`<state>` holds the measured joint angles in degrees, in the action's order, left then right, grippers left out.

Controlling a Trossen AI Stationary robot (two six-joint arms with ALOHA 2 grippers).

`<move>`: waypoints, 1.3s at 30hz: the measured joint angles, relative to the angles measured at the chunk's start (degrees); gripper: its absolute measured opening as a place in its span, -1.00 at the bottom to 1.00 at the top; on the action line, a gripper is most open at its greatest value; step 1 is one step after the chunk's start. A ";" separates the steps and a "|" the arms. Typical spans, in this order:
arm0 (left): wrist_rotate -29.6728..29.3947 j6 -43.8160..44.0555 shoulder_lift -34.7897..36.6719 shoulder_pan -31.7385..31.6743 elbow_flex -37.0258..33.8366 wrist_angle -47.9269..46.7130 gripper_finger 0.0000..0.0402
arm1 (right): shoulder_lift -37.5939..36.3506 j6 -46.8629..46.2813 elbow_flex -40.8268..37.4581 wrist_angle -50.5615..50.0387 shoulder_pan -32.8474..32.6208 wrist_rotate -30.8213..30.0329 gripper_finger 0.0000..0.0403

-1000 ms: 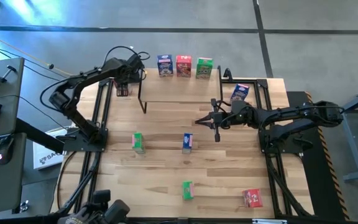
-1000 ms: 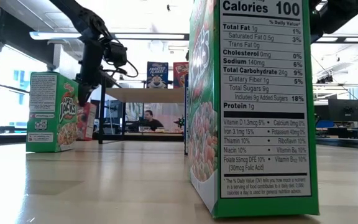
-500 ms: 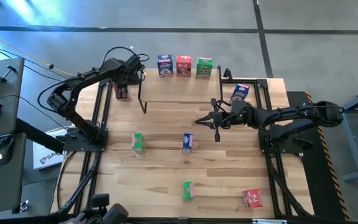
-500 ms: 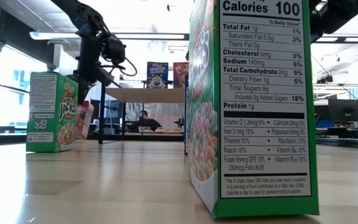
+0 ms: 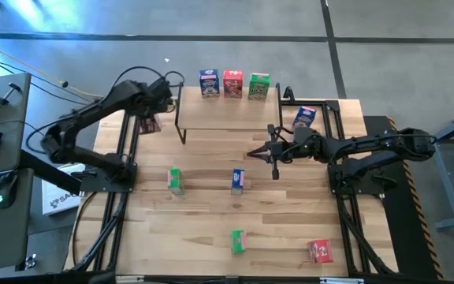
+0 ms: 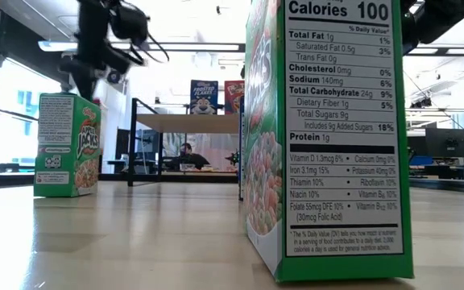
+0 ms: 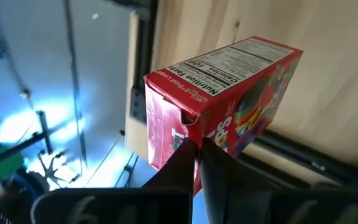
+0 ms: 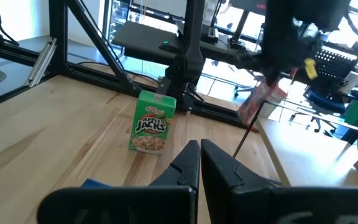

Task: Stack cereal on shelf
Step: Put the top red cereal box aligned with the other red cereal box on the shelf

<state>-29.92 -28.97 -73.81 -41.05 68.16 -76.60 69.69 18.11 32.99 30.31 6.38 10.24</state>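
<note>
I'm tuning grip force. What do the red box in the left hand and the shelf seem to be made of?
Red cereal box: thin printed cardboard, slightly glossy by its sheen; folded flap edges show at its end. The left hand is shut on it.
Shelf: pale wooden top with visible grain, probably matte, on thin black legs that look like metal.

Three cereal boxes (image 5: pixel 232 84) stand on the shelf (image 5: pixel 227 112).

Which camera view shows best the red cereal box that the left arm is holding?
The left wrist view: the red box fills it, pinched in the left tool. The high view shows it small under the arm. The right wrist view shows it far off. The low view does not clearly show it.
</note>
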 joint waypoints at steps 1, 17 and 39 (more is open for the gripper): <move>-0.89 1.75 1.60 0.98 0.02 -1.44 -1.00 | 0.00 -0.02 0.00 0.07 -0.01 0.00 -1.00; -9.19 22.73 13.34 12.82 18.46 -13.45 -1.00 | 0.00 -1.22 0.00 1.66 -0.01 -0.01 -1.00; -2.74 23.06 -19.70 26.76 42.56 2.26 -1.00 | 0.00 -1.12 0.00 1.41 -0.01 -0.02 -1.00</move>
<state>-32.67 -5.91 -93.51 -14.30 110.72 -74.34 69.69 16.99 32.99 31.72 6.37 10.22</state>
